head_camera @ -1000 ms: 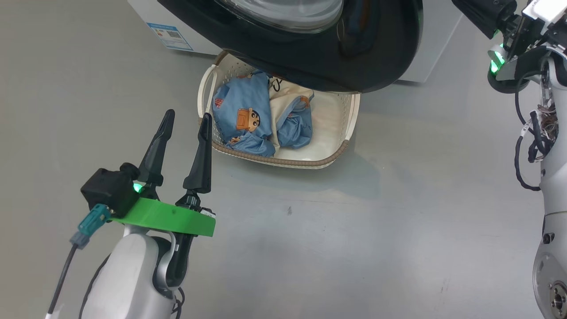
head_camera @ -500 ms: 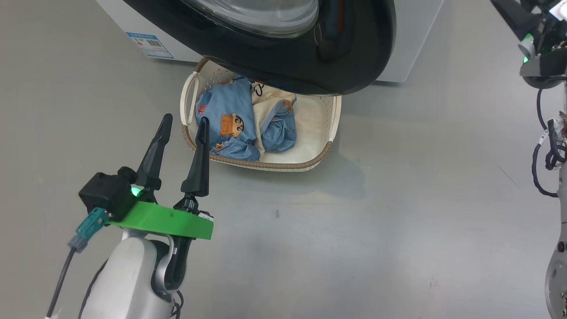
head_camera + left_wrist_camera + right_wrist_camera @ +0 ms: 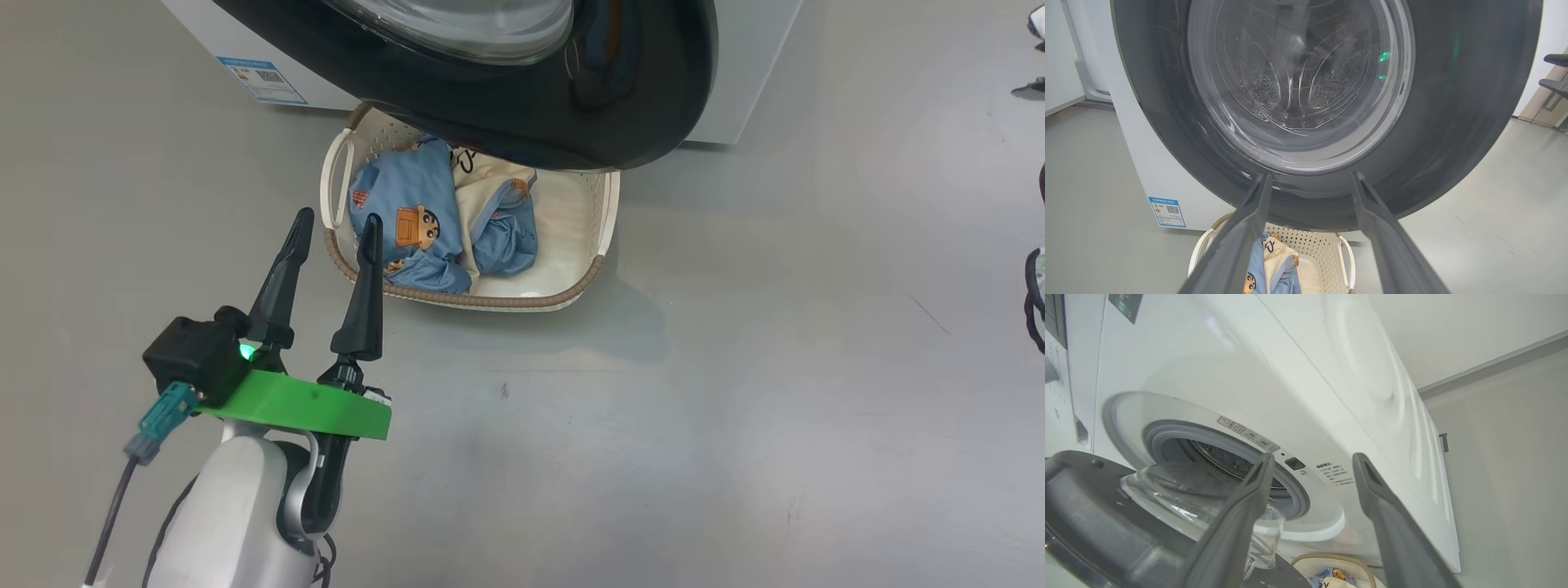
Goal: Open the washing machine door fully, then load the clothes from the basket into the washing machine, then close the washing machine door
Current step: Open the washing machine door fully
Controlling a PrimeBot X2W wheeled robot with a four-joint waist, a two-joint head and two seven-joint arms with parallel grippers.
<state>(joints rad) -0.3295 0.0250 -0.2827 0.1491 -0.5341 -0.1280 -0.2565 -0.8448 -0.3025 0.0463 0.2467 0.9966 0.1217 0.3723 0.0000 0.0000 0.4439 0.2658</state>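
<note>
Head view: the left tool (image 3: 339, 216), fingers spread and empty, hovers just before the basket (image 3: 482, 300), the clothes (image 3: 408, 196) lying beyond its tips beneath the open washing machine door (image 3: 522, 106). The right tool (image 3: 1313, 457), likewise spread and empty, points toward the washing machine (image 3: 1331, 396).

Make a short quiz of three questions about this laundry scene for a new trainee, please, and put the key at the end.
1. True or false: the clothes lie inside the basket.
2. Choose one. The left gripper is: A) shut on a garment; B) open and empty; C) shut on the basket's handle.
3. Short answer: in the head view, which part of the machine hangs over the far side of the basket?

Key: 1. true. 2. B. 3. the washing machine door.
</note>
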